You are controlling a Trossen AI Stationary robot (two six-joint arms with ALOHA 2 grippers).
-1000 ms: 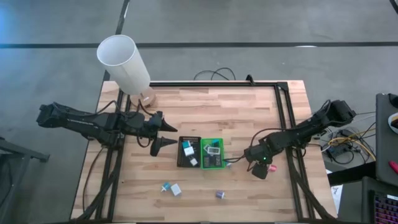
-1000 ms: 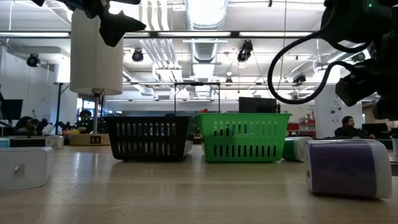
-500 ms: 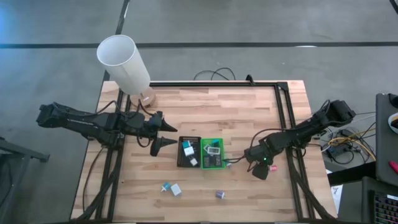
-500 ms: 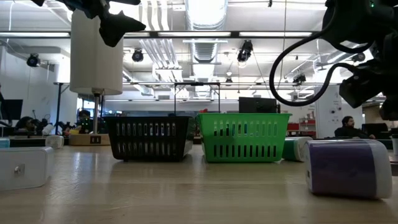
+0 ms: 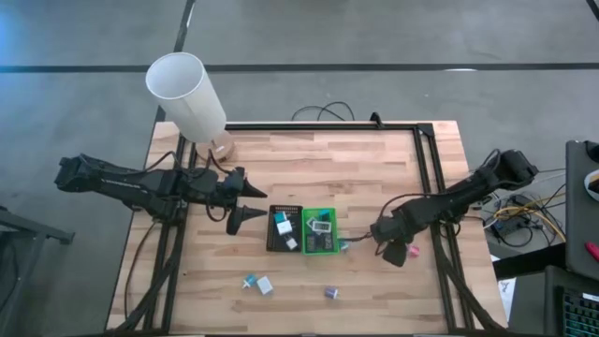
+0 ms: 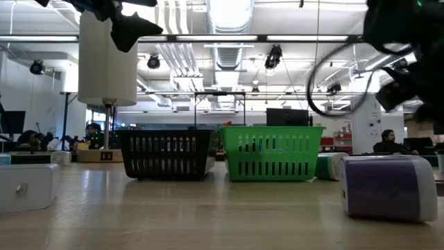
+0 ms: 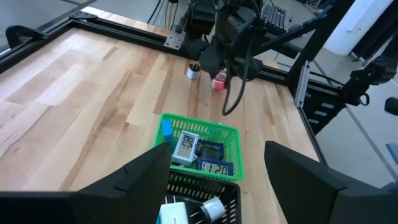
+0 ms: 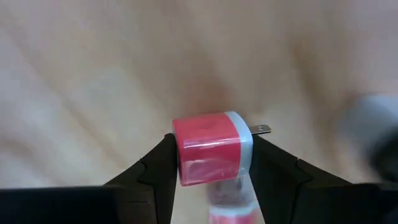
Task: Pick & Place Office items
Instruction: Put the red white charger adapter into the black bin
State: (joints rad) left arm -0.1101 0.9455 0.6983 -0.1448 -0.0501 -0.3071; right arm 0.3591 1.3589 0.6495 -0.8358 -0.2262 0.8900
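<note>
A pale wooden table [image 5: 309,168]: at centre right, the right gripper [image 8: 211,163] pinches a small pink-and-white plug block [image 8: 212,148]; at left, the left gripper [image 5: 245,204] hovers spread wide.

Blurred object [image 8: 373,134] beside pink block [image 8: 211,155]

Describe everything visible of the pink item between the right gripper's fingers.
The pink item is a small blocky plug adapter: a glossy pink-red plastic body with a white end cap and a thin metal prong sticking out sideways. It lies level, clamped on two opposite sides by the right gripper, whose dark fingers press against it above the wooden table. From above it shows as a pink speck right of the green tray. Whether it touches the wood is unclear.
</note>
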